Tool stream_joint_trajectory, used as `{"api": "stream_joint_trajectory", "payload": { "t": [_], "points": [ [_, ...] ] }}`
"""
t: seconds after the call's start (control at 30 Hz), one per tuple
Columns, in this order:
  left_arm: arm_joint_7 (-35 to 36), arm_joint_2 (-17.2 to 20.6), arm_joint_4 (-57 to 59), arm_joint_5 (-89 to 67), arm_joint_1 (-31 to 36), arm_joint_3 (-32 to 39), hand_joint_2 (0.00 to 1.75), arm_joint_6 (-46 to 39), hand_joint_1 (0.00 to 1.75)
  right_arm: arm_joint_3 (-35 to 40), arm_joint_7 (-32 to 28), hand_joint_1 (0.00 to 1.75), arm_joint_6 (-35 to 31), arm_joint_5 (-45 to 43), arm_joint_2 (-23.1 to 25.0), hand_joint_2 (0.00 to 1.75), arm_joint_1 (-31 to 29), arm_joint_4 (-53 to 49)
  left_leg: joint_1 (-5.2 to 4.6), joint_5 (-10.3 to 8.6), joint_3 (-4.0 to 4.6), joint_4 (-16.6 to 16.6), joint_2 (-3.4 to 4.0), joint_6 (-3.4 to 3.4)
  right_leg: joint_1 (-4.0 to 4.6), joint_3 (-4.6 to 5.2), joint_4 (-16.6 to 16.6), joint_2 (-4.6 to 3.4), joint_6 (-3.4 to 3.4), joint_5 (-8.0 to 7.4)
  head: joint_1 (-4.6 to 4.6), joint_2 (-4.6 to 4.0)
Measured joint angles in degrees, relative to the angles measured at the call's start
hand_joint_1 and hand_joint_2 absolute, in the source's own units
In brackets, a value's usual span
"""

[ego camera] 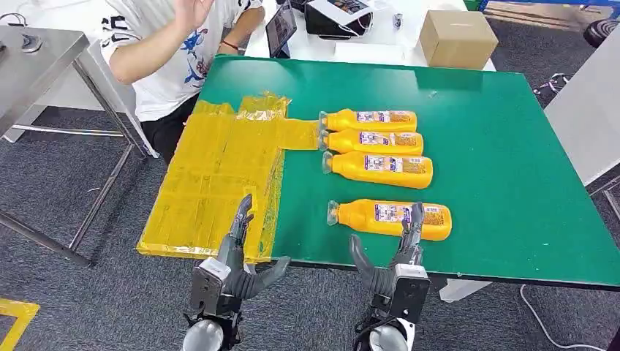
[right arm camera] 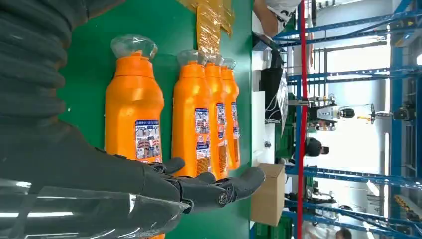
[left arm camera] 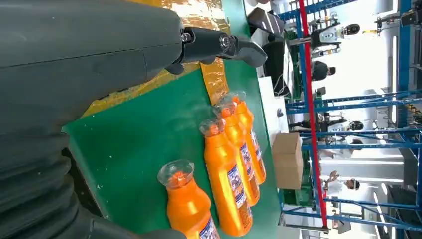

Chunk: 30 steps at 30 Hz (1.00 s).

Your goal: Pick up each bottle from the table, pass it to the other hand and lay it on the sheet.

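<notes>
A: Item one, bottles?

B: Four orange bottles with clear caps, all lying on their sides on the green bench (ego camera: 512, 146), caps toward the yellow sheet (ego camera: 212, 183). Three lie in a row, side by side: the far bottle (ego camera: 369, 120), the middle bottle (ego camera: 373, 142) and the third bottle (ego camera: 379, 169). The far one's cap is just beside a strip of the sheet. The near bottle (ego camera: 391, 218) lies apart from the row, closer to the bench's front edge.

A: Item two, the sheet?

B: Yellow, crinkled, glossy. It covers the left end of the bench and has no bottle on it.

A: Item three, the hands?

B: Left robot hand (ego camera: 237, 252): fingers apart and extended, thumb out to the side, holding nothing, above the near edge of the sheet. Right robot hand (ego camera: 398, 252): fingers likewise apart, thumb spread, nothing held. In the head view its fingertips overlap the near bottle's label end; whether they touch it I cannot tell. In the right wrist view the dark fingers (right arm camera: 209, 186) stretch across the lower part of that bottle.

A: Sundries?

B: A cardboard box (ego camera: 457, 36) on a white table beyond the bench. A person in a white printed shirt (ego camera: 172, 51) at the far left corner, one hand raised. Grey carpet floor (ego camera: 88, 300).
</notes>
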<state>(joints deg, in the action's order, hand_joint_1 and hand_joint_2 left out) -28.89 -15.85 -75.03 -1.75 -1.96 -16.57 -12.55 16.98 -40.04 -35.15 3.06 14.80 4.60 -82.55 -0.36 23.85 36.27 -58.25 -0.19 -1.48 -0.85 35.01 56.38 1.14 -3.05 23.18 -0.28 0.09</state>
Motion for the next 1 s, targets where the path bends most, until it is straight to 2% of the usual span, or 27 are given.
{"api": "stream_joint_trajectory", "payload": {
  "t": [0.2, 0.23, 0.27, 0.3, 0.33, 0.37, 0.5, 0.67, 1.0],
  "points": [
    [0.0, 0.0, 0.0, 0.0, 0.0, 0.0, 1.75, 0.0, 0.0, 0.0, 0.0, 0.0, 0.0, 0.0, 0.0, 1.75, 0.0, 0.0, 0.0, 0.0, 0.0, 0.0, 0.0, 0.0, 0.0, 0.0, 0.0, 0.0, 0.0, 0.0, 0.0, 0.0],
    [0.3, 0.0, 0.2, -0.3, 0.3, 0.0, 1.75, 0.4, 0.0, 0.1, 3.4, 0.0, -1.2, 4.3, -0.6, 1.75, -0.7, 0.3, 0.0, 0.0, 0.0, 0.0, 0.0, 0.0, 0.0, 0.01, 0.0, 0.0, 0.0, -0.01, -0.02, 0.0],
    [0.2, 0.1, 3.0, -1.4, 3.8, 1.1, 1.75, 2.5, 0.0, -2.2, 12.7, 0.0, 4.5, 25.7, -5.9, 1.75, -6.2, 1.5, -0.05, -0.06, -0.02, 0.0, -0.02, -0.06, -0.05, -0.04, 0.0, 0.01, -0.02, -0.07, 0.04, 0.0],
    [-0.1, 0.1, 4.1, -2.0, 4.5, 2.0, 1.75, 3.0, 0.0, -5.2, 13.6, 0.0, 6.3, 28.3, -7.6, 1.75, -8.4, 1.8, -0.09, -0.08, -0.04, 0.0, -0.01, -0.09, -0.1, -0.05, 0.0, 0.0, -0.05, -0.11, 0.02, 0.0],
    [-0.2, 0.1, 4.5, -3.3, 4.6, 2.5, 1.75, 2.7, 0.0, -6.1, 19.3, 0.0, 8.3, 34.3, -9.7, 1.75, -10.3, 2.8, -0.09, -0.07, -0.03, 0.0, 0.0, -0.08, -0.09, -0.03, 0.0, 0.0, -0.06, -0.1, 0.0, 0.0],
    [-0.2, 0.1, 4.5, -4.3, 4.6, 3.3, 1.75, 2.4, 0.0, -6.9, 24.9, 0.0, 14.0, 37.6, -13.2, 1.75, -13.2, 4.7, -0.09, -0.06, -0.01, 0.0, -0.01, -0.08, -0.1, -0.02, 0.0, 0.01, -0.06, -0.09, 0.0, 0.0],
    [0.0, 0.1, 4.5, -4.9, 4.6, 4.2, 1.75, 2.6, 0.0, -7.0, 27.5, 0.0, 21.4, 37.8, -15.9, 1.75, -14.7, 6.7, -0.09, -0.06, -0.01, 0.0, -0.01, -0.09, -0.1, -0.03, 0.0, 0.01, -0.06, -0.09, 0.0, 0.0],
    [0.0, 0.1, 5.5, -5.4, 5.1, 5.2, 1.75, 3.1, 0.0, -6.0, 27.7, 0.0, 28.6, 35.6, -19.0, 1.75, -15.0, 9.4, -0.09, -0.06, -0.01, 0.0, -0.01, -0.09, -0.09, -0.03, 0.0, 0.01, -0.06, -0.09, 0.0, 0.0],
    [0.0, 0.1, 8.1, -5.4, 6.5, 6.3, 1.75, 3.4, 0.0, -3.8, 27.8, 0.0, 33.9, 33.3, -23.6, 1.75, -15.6, 11.5, -0.1, -0.06, -0.01, 0.0, -0.03, -0.09, -0.1, -0.03, 0.0, 0.01, -0.07, -0.09, 0.0, 0.0]
  ]
}}
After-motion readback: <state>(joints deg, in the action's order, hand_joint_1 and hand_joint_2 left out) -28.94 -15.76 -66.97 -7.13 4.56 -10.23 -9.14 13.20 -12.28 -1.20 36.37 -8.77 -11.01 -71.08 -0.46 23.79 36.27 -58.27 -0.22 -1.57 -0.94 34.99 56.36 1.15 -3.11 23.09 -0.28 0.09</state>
